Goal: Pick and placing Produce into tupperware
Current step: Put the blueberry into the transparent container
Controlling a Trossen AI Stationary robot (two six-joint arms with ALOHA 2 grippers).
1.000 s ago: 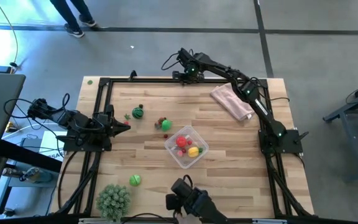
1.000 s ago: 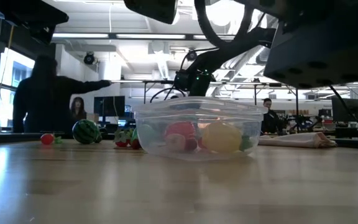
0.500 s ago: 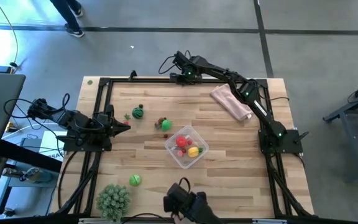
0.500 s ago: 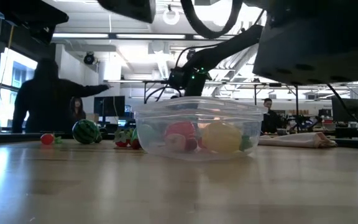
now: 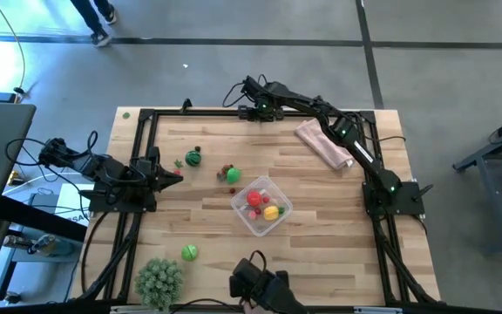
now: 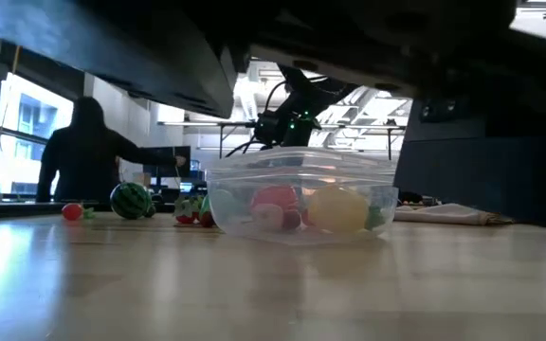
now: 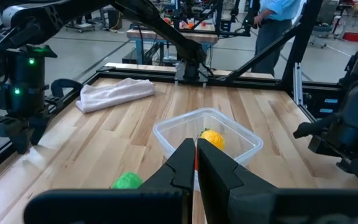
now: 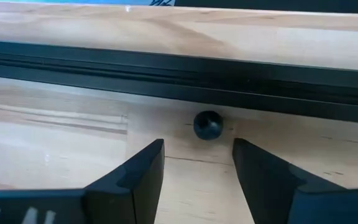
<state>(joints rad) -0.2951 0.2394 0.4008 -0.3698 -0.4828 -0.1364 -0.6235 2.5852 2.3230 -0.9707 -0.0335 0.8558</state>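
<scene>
**Container mid-table, right gripper empty at far edge**

The clear plastic container sat near the middle of the wooden table, upright, no lid. Inside it: a red piece, a yellow piece, and a bit of green against the wall, too small to identify. The low view showed the red and yellow pieces side by side behind the clear wall.

Loose produce on the table:
- a green piece just beside the container's far-left corner, with a small red piece touching or nearly touching it
- a dark-striped green piece farther left, a tiny green bit near it
- a light green piece near the front edge, well apart from the container

The right gripper reached out over the table's far edge, well apart from all the produce. Its fingers stood spread with nothing between them; a small dark ball-shaped knob lay on the wood by the black frame rail, beyond the fingertips.

The left gripper waited at the table's left edge, fingers clenched together, empty.

A pink cloth lay at the far right. A spiky pale-green ball plant sat at the front left corner. A person stood in the room behind.
</scene>
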